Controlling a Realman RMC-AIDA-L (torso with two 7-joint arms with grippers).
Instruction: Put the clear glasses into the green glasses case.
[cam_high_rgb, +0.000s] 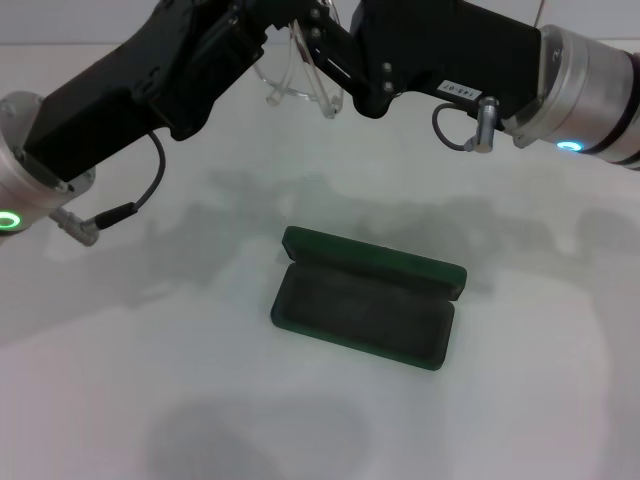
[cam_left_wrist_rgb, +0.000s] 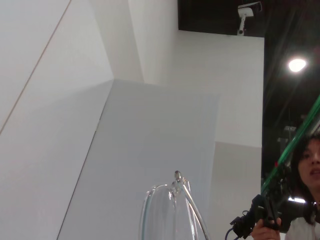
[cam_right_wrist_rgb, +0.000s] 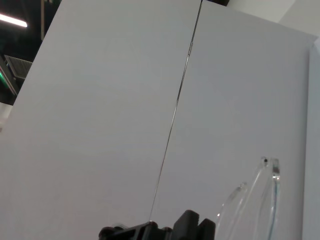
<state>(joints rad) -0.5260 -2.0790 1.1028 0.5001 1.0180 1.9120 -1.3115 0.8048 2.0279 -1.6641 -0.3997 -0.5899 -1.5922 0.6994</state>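
Desk (cam_high_rgb: 120, 400) surface, white and broad, carries everything; near its middle the green glasses case (cam_high_rgb: 365, 300) lies with its lid thrown back and its dark felt-lined tray facing up, which I read as set that way so that something can be lowered straight in. Both black arms reach in over the far side of the desk and meet there, well apart from the case and raised above it. The left tool (cam_high_rgb: 268, 48) comes from the left and the right tool (cam_high_rgb: 322, 62) from the right, and the clear glasses (cam_high_rgb: 300, 85) hang between them, off the desk, lens and bridge showing just below the two tool tips. Holding from both ends looks like a way to keep so thin and springy a frame level, or to fold its arms before it goes in, though that is only my judgement. Each tool seems to be at the frame, but from the head view I cannot tell whether both are pinching it or one is merely beside it. The left wrist view shows a curved lens edge and a small hinge of the glasses close up; the right wrist view shows clear plastic tips beside dark tool parts. The tray is bare, so the placing is not yet done
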